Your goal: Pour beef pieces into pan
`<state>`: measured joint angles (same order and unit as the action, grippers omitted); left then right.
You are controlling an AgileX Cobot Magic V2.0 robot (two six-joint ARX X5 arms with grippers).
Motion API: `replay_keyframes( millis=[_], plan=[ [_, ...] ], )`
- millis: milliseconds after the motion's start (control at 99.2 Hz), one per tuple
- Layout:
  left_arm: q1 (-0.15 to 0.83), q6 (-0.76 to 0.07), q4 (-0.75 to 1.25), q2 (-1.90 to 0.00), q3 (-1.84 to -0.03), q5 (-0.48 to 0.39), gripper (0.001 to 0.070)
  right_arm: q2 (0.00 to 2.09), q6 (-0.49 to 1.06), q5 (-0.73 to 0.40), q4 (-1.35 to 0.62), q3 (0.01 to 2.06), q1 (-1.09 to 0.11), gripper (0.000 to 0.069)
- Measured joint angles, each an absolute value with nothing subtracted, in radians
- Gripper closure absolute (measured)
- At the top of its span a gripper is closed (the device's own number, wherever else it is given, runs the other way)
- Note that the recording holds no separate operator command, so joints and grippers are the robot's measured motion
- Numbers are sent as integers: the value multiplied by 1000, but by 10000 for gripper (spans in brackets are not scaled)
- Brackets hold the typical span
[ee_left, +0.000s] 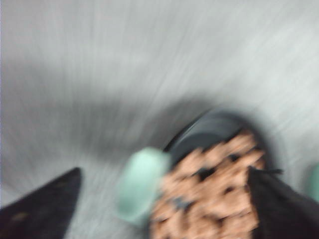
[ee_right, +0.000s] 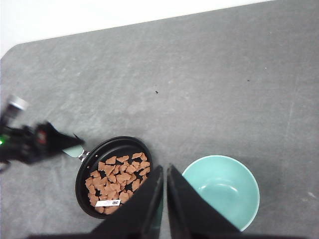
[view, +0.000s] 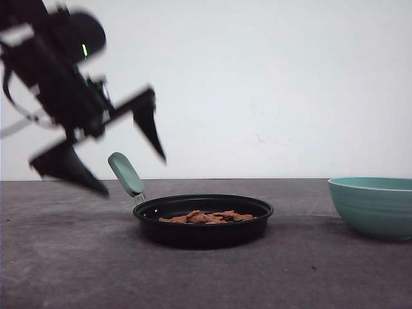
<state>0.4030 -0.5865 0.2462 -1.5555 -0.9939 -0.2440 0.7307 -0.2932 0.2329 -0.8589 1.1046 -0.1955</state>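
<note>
Beef pieces [view: 207, 217] lie heaped inside the pan [view: 203, 221], which rests on the grey surface [view: 71, 257]. Left hand [view: 103, 158], fingers spread and empty, hangs beside the pan's handle [view: 126, 174]. Right hand [ee_right: 165, 199], fingers nearly together, holds nothing above the pan's rim, beside the teal bowl [ee_right: 223, 190].

The left arm is seen at the far left of the front view, raised well above the counter and blurred. Its wrist is angled downward and to the right. The left gripper [view: 116, 164] is spread wide, one dark finger [view: 149, 125] reaching up and to the right, the other low and to the left; nothing is held between them. In the left wrist view the same two fingers are seen far apart. The right gripper [ee_right: 165, 172] is seen in its own wrist view, its fingers drawn nearly together with only a thin slit left between them, and nothing is gripped.
</note>
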Motion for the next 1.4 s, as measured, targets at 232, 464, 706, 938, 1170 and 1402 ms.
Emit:
replay_keyframes(
  millis=[232,464,706,938,1170,1402],
  plan=[
    [402,-482,302,-1248,-1082,-150,16,727,-199,204,-743,1104,-196,681],
    [402,-332,498,-1040,-1323,30,226,679,-81,-7,-661,1104,-198,681],
    [395,-292,560,-863,-1241,181,673,619,31,-57,-637,1103,-197,681],
    [395,-281,638,-826,-1217,197,687,571,46,-57,-614,1103,-197,681],
    [395,-281,641,-830,-1217,201,687,569,48,-57,-610,1103,-197,681],
    [395,-281,641,-830,-1217,201,687,569,48,-57,-610,1103,-197,681]
  ],
)
